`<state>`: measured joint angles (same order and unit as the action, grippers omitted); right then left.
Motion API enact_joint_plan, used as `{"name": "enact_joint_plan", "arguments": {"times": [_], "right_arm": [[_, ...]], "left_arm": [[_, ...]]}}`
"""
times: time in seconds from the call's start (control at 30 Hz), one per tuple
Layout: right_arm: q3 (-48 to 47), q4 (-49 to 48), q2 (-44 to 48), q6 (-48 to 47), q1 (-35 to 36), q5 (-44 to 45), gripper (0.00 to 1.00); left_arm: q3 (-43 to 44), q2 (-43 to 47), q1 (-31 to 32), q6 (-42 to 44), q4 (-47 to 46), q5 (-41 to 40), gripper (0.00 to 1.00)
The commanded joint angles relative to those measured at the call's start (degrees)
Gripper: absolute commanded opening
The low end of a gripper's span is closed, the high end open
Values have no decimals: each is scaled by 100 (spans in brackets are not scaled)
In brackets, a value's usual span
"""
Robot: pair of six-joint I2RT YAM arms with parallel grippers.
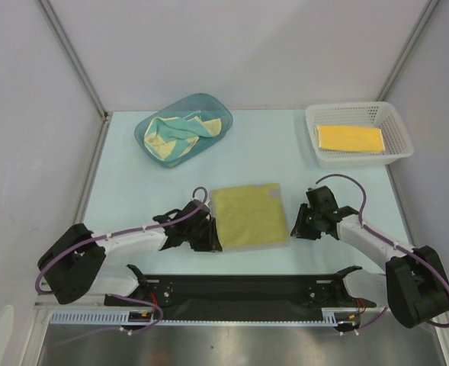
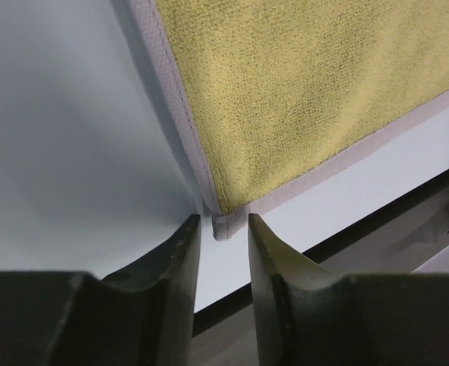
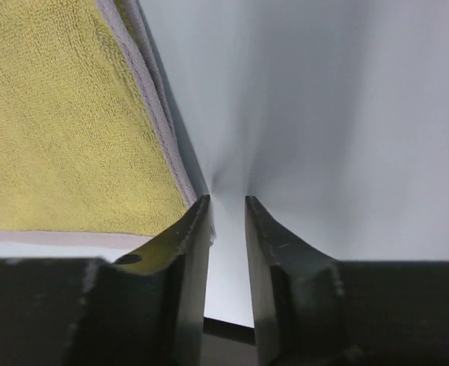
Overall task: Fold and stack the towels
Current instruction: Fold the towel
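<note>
Olive-yellow terry towel [image 1: 249,216], grey-hemmed square

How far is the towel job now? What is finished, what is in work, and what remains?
Looks done: one folded yellow towel lies in the white basket. In hand: the olive-yellow towel lies flat between the left gripper and right gripper, both beside its near corners, jaws apart, gripping nothing. Left: finishing and stacking it, then the crumpled towels in the teal tub.

Just ahead of your left gripper [image 2: 224,223], the olive-yellow towel [image 2: 308,91] is nubby, matt terry cloth with a smoother pale hem; the fingers [image 2: 174,282] look dull dark plastic, the table [image 2: 56,152] smooth and satiny.
</note>
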<state>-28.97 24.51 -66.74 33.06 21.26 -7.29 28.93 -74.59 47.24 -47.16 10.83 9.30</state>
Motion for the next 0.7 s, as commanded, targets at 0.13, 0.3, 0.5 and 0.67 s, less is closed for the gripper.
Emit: {"name": "enact_joint_plan", "arguments": {"times": [0.13,0.3,0.5,0.67], "right_arm": [[-1029,204,258,-220,1,291,37],[-1637,-640,-487,-668,1,-412,20],[-2419,-1404,-1911,-1003,-139,-765,8],[-2859,-1642,-2965,-1152,-350,-792,6]], "left_arm": [[1324,112,-171,724,1623,-912,43],[2318,-345,-768,1313,1282,-791,42],[3136,-1558,-1155,1665,1000,-605,34],[3461,-2287,-1454,1771,851,-561,30]]}}
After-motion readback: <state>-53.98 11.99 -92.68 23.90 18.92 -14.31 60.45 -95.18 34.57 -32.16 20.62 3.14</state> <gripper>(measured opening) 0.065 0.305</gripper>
